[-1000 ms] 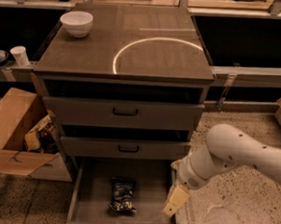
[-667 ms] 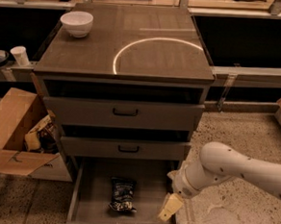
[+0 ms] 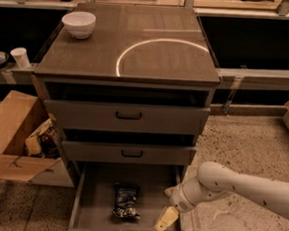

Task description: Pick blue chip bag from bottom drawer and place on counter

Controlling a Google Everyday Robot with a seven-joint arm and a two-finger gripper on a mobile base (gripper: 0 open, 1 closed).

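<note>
The blue chip bag [image 3: 126, 201] lies flat on the floor of the open bottom drawer [image 3: 94, 193], near its middle, dark blue with a white-patterned lower end. My gripper [image 3: 168, 206] hangs on the white arm [image 3: 239, 186] over the right side of the drawer, to the right of the bag and apart from it. It is open and empty, with one pale finger [image 3: 166, 220] pointing down toward the drawer's front right corner. The counter [image 3: 139, 42] above bears a thin white circle [image 3: 161, 56].
A white bowl [image 3: 79, 23] stands on the counter's back left corner. The two upper drawers with black handles [image 3: 128, 116] are slightly open. An open cardboard box [image 3: 16, 133] with clutter sits on the floor at the left. A white cup [image 3: 20, 57] stands on the left ledge.
My arm has dropped lower and moved a little left, bringing the gripper deeper into the right side of the bottom drawer. The bag has not moved.
</note>
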